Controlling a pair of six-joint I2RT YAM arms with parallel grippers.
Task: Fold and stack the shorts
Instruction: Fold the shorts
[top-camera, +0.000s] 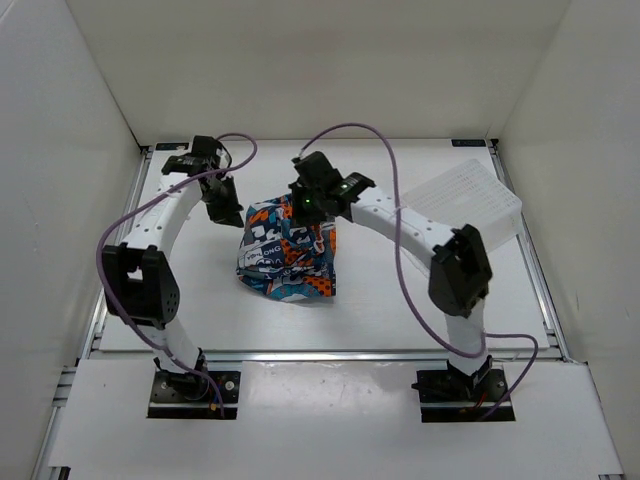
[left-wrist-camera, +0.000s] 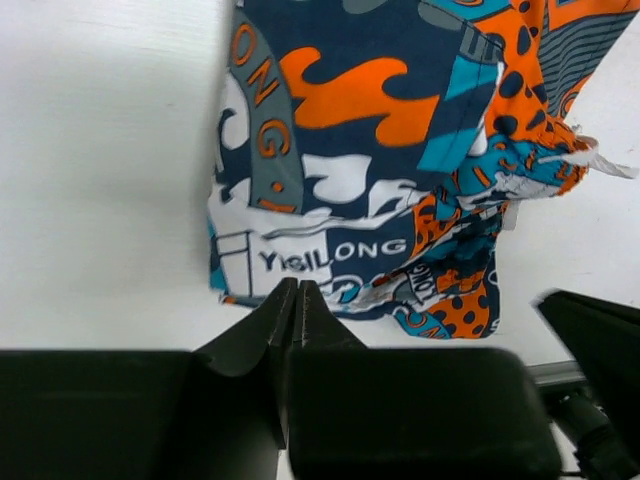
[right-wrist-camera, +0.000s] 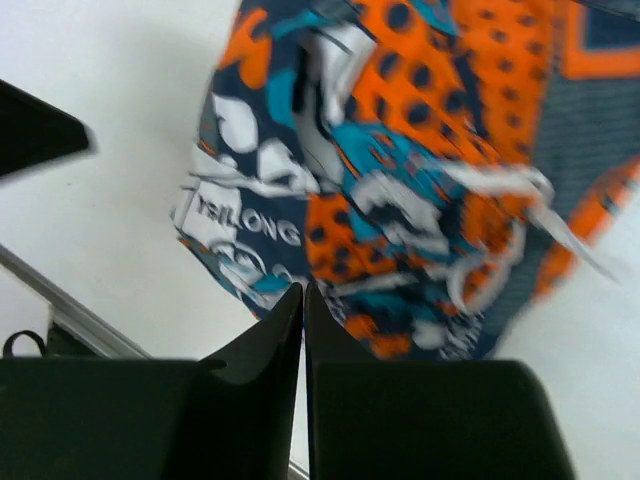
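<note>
The shorts (top-camera: 288, 255) lie in a crumpled, partly folded heap at the middle of the white table, in orange, teal, navy and white print. My left gripper (top-camera: 224, 205) hangs just off their far left corner, shut with nothing between its fingers. In the left wrist view its tips (left-wrist-camera: 298, 285) sit over the near hem of the shorts (left-wrist-camera: 360, 150). Over the heap's far edge my right gripper (top-camera: 306, 205) is also shut and empty. The right wrist view shows its tips (right-wrist-camera: 303, 288) above the blurred shorts (right-wrist-camera: 400, 180), whose white drawstring lies loose.
A white perforated basket (top-camera: 470, 195) stands tilted at the back right of the table. White walls enclose the table on three sides. A metal rail (top-camera: 330, 352) runs along the near edge.
</note>
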